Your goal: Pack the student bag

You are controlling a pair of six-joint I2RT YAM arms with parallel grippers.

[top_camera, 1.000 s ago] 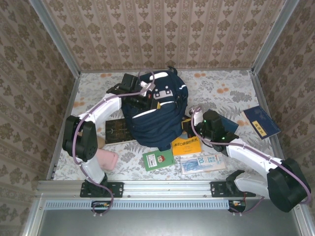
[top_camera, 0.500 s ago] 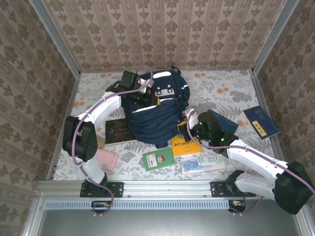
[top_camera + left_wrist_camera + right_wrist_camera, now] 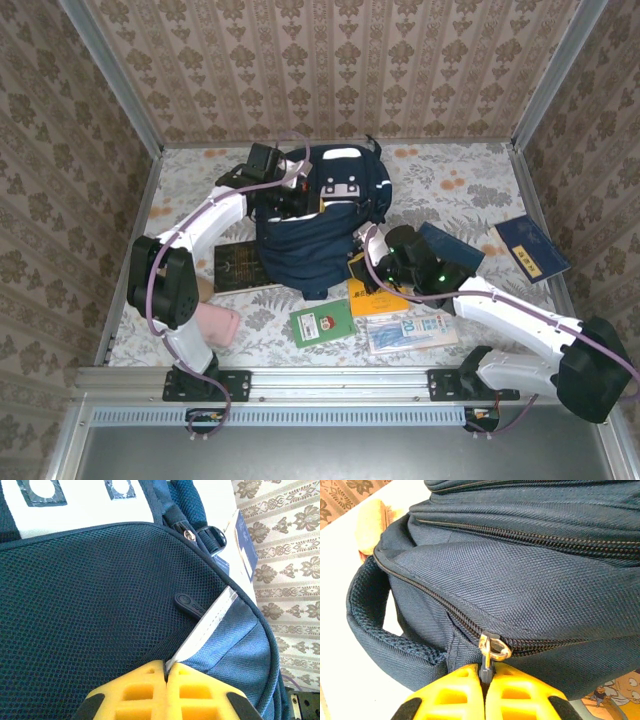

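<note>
Navy fabric, white patches and stripes: the student bag [image 3: 318, 225] stands on the floral tabletop [image 3: 450, 180], towards the far side, between the two arms.

Hidden or unclear:
- From above, we cannot make out the tips of either claw; wrist housings and cables cover them.
- An orange booklet [image 3: 378, 298] is partly tucked under the bag's near edge and the right wrist.
- A pink item [image 3: 216, 322] is half screened by the left arm; we cannot say what it is.
- Both wrist views cut the bag off on some sides.

Bag relative to each claw:
- The left claw [image 3: 165, 669] is at the bag's middle. Its yellow fingers are clenched together on the end of a white reflective stripe [image 3: 207, 627], where mesh meets smooth cloth.
- The right claw [image 3: 484, 679] is at the bag's near right corner, low down. It is pinched shut on the dark tab hanging from a brass zipper pull [image 3: 491, 649].

Differences between views:
- The right wrist view gives us the closed zipper teeth and a padded strap [image 3: 370, 630].
- The left wrist view gives us a black rubber tab [image 3: 189, 604] lying on the mesh.
- The top view gives us the surroundings: a dark book [image 3: 238, 266] just beside the bag's left flank, a green card [image 3: 322, 323], a clear packet [image 3: 410, 331], and two navy booklets [image 3: 530, 248] to the right.
</note>
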